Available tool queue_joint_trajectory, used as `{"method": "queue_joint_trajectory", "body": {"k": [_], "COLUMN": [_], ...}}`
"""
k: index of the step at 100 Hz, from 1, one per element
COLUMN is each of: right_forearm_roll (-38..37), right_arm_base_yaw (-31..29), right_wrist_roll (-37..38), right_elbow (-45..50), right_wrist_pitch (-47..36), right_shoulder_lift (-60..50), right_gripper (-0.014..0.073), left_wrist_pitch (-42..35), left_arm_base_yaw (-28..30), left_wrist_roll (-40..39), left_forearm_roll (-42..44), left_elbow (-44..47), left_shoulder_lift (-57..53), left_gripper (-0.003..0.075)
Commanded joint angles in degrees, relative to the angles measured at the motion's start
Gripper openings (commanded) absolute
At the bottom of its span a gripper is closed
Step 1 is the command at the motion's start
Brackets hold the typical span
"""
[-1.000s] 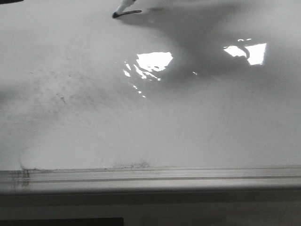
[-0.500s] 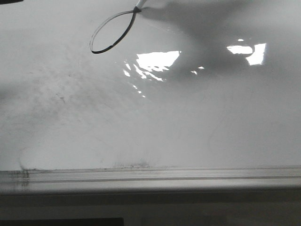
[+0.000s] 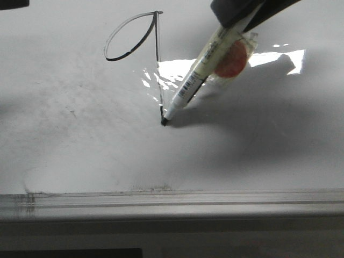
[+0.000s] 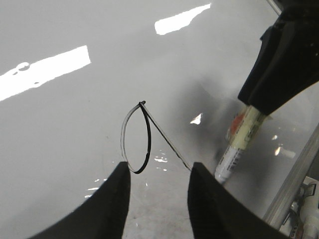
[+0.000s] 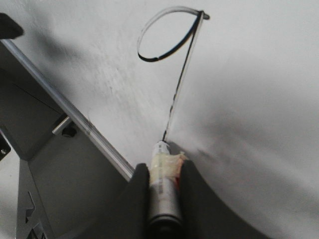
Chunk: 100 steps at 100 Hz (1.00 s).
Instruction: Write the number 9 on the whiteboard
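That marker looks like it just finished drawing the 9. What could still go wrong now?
The marker tip rests at the foot of the number 9; lifting at a slant could leave a stray tail. The right gripper holds the marker tilted, so sliding sideways might smear the fresh stem. The whiteboard already carries grey smudges, and glare crosses the stem, which may make the figure hard to read.

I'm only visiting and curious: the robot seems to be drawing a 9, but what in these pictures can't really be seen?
- Front view: the right gripper holding the marker is cut off by the top edge.
- Front view: glare on the whiteboard washes out part of the number 9 along its stem.
- Left wrist view: the left gripper covers the stem's end and the marker's tip.
- Right wrist view: the right gripper hides most of the marker's barrel.
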Motion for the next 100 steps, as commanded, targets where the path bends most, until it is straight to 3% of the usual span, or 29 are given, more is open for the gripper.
{"method": "queue_joint_trajectory", "body": {"k": [1, 20, 39, 80, 100], "right_forearm_roll": [0.39, 1.13, 3.32, 5.14, 1.75], "right_arm_base_yaw": [2.50, 8.74, 12.98, 13.22, 13.22], "right_wrist_roll": [-0.45, 1.27, 1.96, 1.96, 1.96], "right_elbow": [-2.86, -2.86, -2.86, -2.86, -2.86], "right_wrist_pitch": [-4.14, -8.21, -10.58, -10.68, -10.47], "right_shoulder_lift": [-1.64, 1.06, 2.87, 2.87, 2.87], "right_gripper": [-0.0053, -0.0053, -0.0053, -0.0053, -0.0053], "left_wrist_pitch": [-3.64, -7.35, -9.96, -7.21, -7.21], "left_arm_base_yaw": [-1.65, -6.51, -6.80, -6.80, -6.80], "left_wrist_roll": [-0.58, -0.58, -0.58, -0.58, -0.58], "left_forearm_roll": [1.60, 3.23, 3.75, 6.69, 6.69], "left_elbow": [-1.77, -1.77, -1.77, -1.77, -1.77], "left_shoulder_lift": [2.29, 9.38, 13.60, 14.07, 14.07], "left_gripper": [0.0263, 0.0264, 0.0263, 0.0262, 0.0260]}}
